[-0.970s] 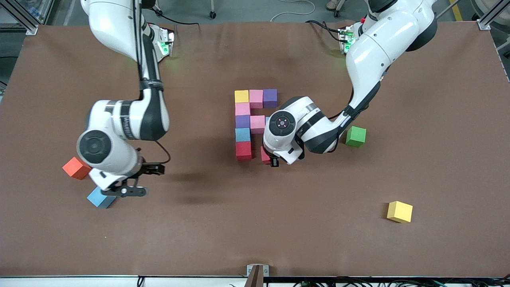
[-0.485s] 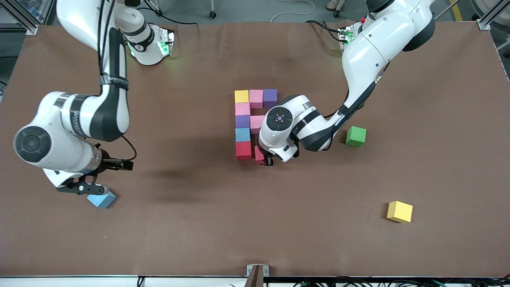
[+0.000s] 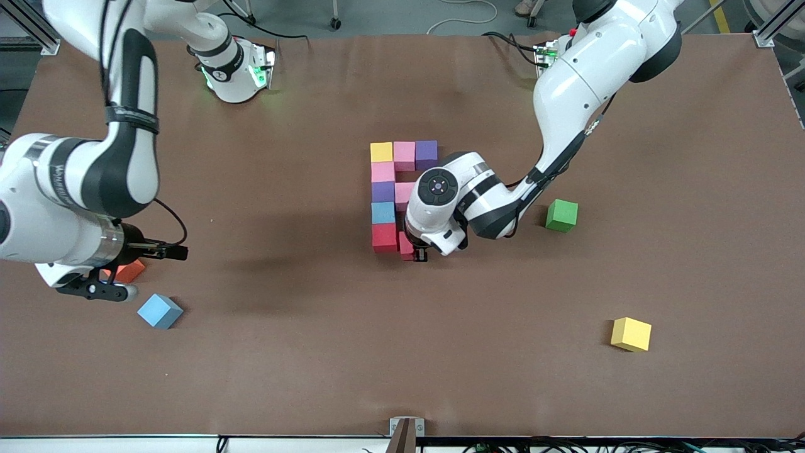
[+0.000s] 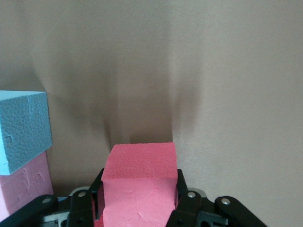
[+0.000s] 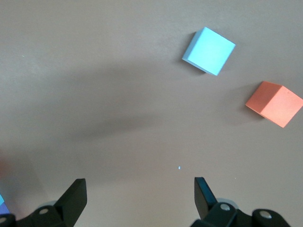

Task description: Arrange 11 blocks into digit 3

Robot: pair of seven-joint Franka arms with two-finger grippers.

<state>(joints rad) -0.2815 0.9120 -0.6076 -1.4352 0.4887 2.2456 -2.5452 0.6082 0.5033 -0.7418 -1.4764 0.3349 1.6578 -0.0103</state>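
Red cube (image 4: 138, 189) in left end effector (image 4: 137, 201)

Even overhead light falls on the brown table (image 3: 314, 377), bright without glare; soft, diffuse shadows pool beneath both arms and beside the block figure (image 3: 393, 195). Green indicator lights glow at the arm bases. In the left wrist view the red block (image 4: 138, 189) stands sharp with a dark shadow above it; the right wrist view shows a faint shadow streak beside the light blue block (image 5: 209, 50).
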